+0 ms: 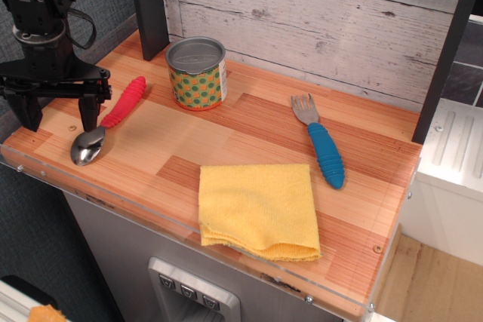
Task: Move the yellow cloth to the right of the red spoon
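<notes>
Arm: upright at the far left of the worktop (249,122), wrist pointing straight down.
Gripper (59,113): hangs above the left edge, jaws spread wide apart, holding nothing.
Red spoon (108,121): lies just beside the gripper, bowl toward the front.
Yellow cloth (258,209): folded flat at the front edge, well apart from the spoon.
Can (196,73): stands near the back.
Blue fork (320,142): lies right of the can.

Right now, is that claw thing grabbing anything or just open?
Gripper: open, holding nothing, its fingers spread wide at the table's left end, beside the red spoon. The yellow cloth lies untouched.
</notes>
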`<action>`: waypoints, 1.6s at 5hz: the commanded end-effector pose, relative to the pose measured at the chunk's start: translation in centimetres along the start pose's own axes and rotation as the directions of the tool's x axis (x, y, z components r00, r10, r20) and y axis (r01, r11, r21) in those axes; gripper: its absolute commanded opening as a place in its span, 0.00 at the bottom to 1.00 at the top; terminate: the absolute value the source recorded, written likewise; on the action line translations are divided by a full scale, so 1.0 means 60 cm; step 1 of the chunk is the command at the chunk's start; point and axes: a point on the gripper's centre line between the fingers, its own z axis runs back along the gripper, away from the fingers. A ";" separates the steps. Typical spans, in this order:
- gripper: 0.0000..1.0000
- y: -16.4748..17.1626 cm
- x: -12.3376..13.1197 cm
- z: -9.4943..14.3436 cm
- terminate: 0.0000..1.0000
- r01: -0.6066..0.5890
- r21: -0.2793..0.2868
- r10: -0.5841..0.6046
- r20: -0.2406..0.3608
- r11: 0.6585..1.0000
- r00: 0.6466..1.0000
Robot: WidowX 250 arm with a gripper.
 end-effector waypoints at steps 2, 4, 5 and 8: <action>1.00 -0.028 -0.010 0.024 0.00 -0.008 -0.018 0.008 0.007 1.000 1.000; 1.00 -0.112 -0.046 0.074 0.00 0.035 -0.081 -0.033 0.023 0.996 0.999; 0.00 -0.162 -0.067 0.083 0.00 0.092 -0.113 -0.090 0.024 0.989 0.996; 0.00 -0.281 -0.132 0.074 0.00 0.153 -0.200 -0.161 -0.025 0.968 0.987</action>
